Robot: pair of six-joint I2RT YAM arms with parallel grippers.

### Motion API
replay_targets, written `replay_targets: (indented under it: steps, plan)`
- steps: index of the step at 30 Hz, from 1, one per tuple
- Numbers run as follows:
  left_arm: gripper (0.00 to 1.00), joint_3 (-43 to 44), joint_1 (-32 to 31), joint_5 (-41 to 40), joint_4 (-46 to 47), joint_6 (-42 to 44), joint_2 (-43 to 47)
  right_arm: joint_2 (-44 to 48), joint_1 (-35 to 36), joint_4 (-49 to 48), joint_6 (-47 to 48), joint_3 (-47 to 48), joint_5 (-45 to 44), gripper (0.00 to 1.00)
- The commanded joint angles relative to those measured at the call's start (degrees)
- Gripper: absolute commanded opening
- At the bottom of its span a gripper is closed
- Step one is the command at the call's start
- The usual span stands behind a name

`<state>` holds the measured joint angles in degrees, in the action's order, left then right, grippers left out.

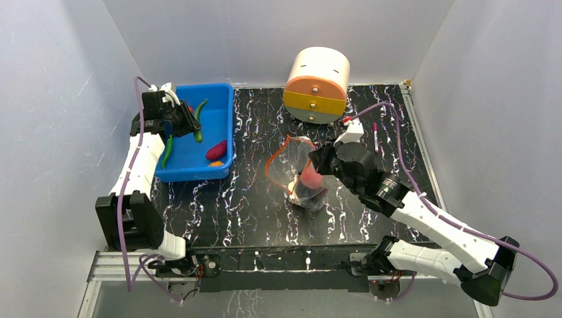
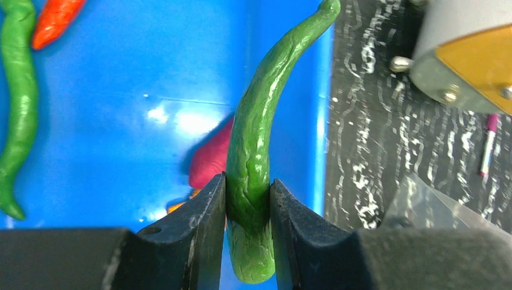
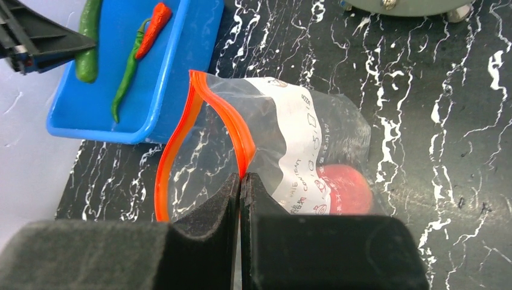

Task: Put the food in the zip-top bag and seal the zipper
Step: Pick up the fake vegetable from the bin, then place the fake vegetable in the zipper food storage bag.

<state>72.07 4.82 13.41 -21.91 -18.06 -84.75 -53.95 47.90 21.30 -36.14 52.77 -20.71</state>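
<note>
walls [image 1: 265,33]: plain white | tabletop [image 1: 252,199]: black, white-veined | light: even

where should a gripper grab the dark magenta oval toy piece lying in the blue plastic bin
Grip the dark magenta oval piece across its narrow middle, coming down from above. It lies flat on the floor of the blue bin, close to the right wall, with a small orange piece at its near side, so a side approach looks blocked.
</note>
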Motion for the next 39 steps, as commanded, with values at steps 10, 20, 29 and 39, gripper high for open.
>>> replay_targets:
  steps: [10, 20, 29, 39]
  plan:
    - [0.11, -1.02, -8.58, 13.71, -8.31, 0.81, 12.58, -4.07, -0.09, -5.66, 13.02, 6.75, -6.56, 0.0]
    - [0.1, -0.87, -14.1, 24.84, -12.43, 1.84, 17.87, -7.63, -0.09, -7.03, 19.61, 11.98, -11.16, 0.0]
    - [0.11, -5.03, -17.23, 35.83, -9.03, -1.56, 22.52, -9.91, -0.09, -8.42, 17.55, 11.78, -11.56, 0.0]
    - [0.11, -11.18, -21.35, 36.34, -5.99, -4.99, 23.26, -11.27, -0.09, -9.62, 13.86, 10.93, -9.16, 0.0]
